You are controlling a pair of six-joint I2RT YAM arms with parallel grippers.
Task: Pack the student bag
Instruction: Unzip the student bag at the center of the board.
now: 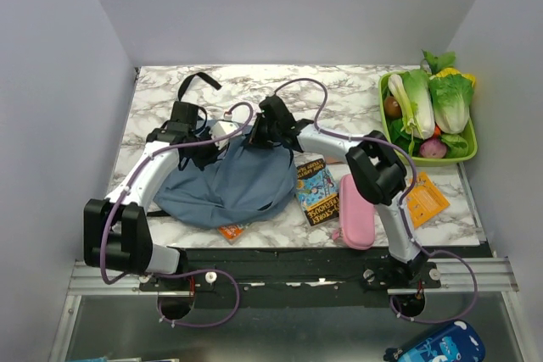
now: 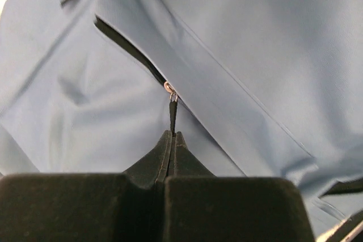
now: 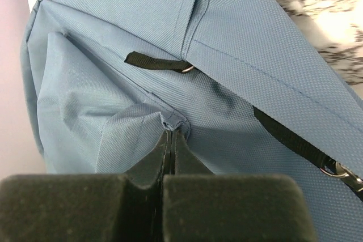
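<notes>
my left end effector point(image 2: 172, 134) is clamped on the zipper pull point(image 2: 172, 114) of the student bag point(image 1: 229, 188), which lies on the bench point(image 1: 339, 99) toward 9 o'clock. my right end effector point(image 3: 172, 131) pinches a fold of its fabric. the zip looks only partly open. the book point(image 1: 316, 192) and pink pencil case point(image 1: 356, 222) at the bag's 3 o'clock are not yet packed, so i judge it's early.

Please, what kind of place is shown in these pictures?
Probably a robot test booth, not a home: plain pale walls enclose a marble-patterned table, the left arm and right arm are mounted on a metal rail, and props such as the student bag and a green tray of vegetables are laid out.
</notes>
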